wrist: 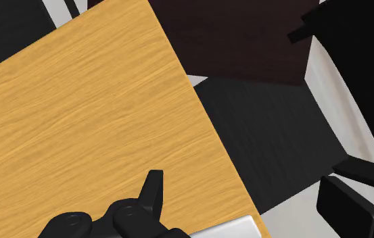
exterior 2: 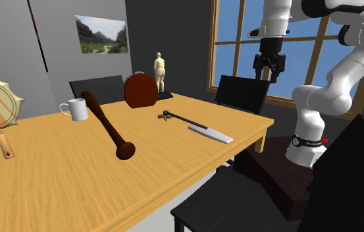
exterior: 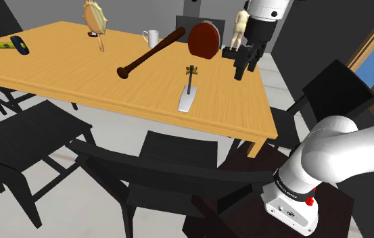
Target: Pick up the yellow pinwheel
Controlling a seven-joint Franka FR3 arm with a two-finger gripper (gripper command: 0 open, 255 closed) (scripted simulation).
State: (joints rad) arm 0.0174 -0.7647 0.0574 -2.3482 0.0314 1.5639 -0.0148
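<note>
Pinwheel point(exterior: 188, 94) flat on wooden table point(exterior: 57, 67)

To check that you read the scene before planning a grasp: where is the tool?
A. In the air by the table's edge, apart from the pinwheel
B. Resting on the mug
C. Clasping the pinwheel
A: the tool hangs above the table near its edge, while the pinwheel lies flat on the top, untouched.

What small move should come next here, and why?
Probably carry the pincer sideways over the table toward the pinwheel: it hangs high near the table's corner, well apart from the pinwheel, which lies untouched near the table's edge.
</note>
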